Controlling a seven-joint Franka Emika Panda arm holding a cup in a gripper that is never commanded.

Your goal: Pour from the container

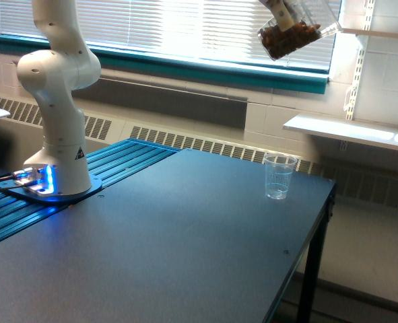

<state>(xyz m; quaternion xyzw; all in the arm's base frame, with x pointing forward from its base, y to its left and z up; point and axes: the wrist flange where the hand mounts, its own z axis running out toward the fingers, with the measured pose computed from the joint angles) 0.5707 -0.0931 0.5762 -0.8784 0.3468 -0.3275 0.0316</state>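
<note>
Dark table (pixel 185 256) fills the lower frame, a small ribbed cup (pixel 279 176) standing right of centre. At the top right, the container (pixel 298 28) of brown bits hangs tilted; the gripper holding it is cropped, so its spread cannot be told.

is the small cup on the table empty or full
Empty, as far as it shows: the small cup stands upright and clear through, with no brown bits visible inside.

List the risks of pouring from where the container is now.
1. The container hangs tilted high above the small cup, so the brown bits would likely scatter or bounce out.
2. The cup looks light and empty; falling bits might tip it.
3. The cup stands near the table edge on the exterior view's right, so stray bits may reach the floor.
</note>
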